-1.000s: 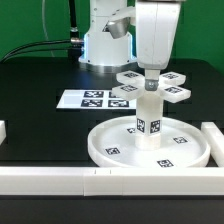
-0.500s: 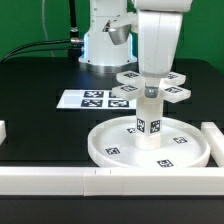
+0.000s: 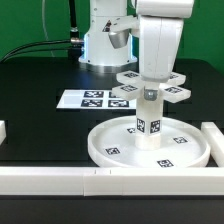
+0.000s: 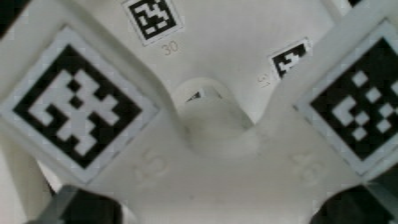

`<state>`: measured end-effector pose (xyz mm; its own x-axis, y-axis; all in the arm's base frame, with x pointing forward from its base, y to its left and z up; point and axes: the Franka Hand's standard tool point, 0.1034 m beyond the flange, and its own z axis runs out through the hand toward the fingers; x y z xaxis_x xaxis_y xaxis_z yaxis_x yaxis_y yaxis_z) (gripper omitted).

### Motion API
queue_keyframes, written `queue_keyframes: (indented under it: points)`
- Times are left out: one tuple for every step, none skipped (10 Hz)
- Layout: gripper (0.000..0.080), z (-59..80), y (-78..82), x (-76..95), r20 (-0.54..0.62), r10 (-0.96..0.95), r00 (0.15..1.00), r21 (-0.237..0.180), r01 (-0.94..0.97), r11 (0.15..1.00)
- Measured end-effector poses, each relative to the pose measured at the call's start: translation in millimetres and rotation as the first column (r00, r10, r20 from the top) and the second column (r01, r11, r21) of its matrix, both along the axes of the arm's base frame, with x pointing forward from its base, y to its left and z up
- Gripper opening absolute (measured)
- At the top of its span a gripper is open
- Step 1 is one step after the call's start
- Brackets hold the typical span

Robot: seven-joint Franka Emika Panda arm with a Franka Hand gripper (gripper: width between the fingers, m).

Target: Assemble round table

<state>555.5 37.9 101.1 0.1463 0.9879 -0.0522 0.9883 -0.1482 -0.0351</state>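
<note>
The large round rimmed disc [image 3: 150, 145] lies flat on the black table. The short cylinder post [image 3: 149, 122] stands upright in its middle. The cross-shaped four-arm piece [image 3: 152, 88] sits on top of the post, arms level. My gripper [image 3: 152, 82] comes straight down over the hub of the cross. In the wrist view the cross piece [image 4: 205, 110] fills the frame. My dark fingertips [image 4: 80, 207] show wide apart at the two sides of the hub, so my gripper [image 4: 222, 205] is open around it.
The marker board [image 3: 90, 99] lies on the table left of the disc in the exterior view. Long white border bars run along the front edge [image 3: 100, 180] and the right side [image 3: 212, 135]. The arm's base [image 3: 105, 40] stands behind.
My hand has come down a little above the cross piece. The cross piece, post and disc have not visibly moved.
</note>
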Motion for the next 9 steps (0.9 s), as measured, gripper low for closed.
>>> queue_keyframes:
  points:
    - [0.0464,0.0,-0.1,0.0,0.000,-0.002,1.000,0.000,0.002,1.000]
    - [0.0446,0.0,-0.2,0.0,0.002,-0.033,0.999,-0.001,0.033,0.999]
    - [0.0446,0.0,-0.6,0.0,0.002,-0.035,0.999,-0.001,0.035,0.999]
    - [0.0446,0.0,-0.5,0.0,0.004,-0.083,0.997,-0.003,0.083,0.997]
    - [0.0446,0.0,-0.6,-0.2,0.008,-0.195,0.981,-0.007,0.195,0.981]
    - [0.0446,0.7,-2.0,-1.6,0.001,-0.325,0.946,-0.014,0.325,0.946]
    - [0.0446,0.6,-3.9,-2.4,0.001,-0.447,0.895,-0.017,0.447,0.894]
    - [0.0446,0.1,-5.9,-2.9,0.004,-0.530,0.848,-0.019,0.529,0.848]
    - [0.0446,-1.0,-7.6,-4.3,0.003,-0.629,0.777,-0.017,0.629,0.777]
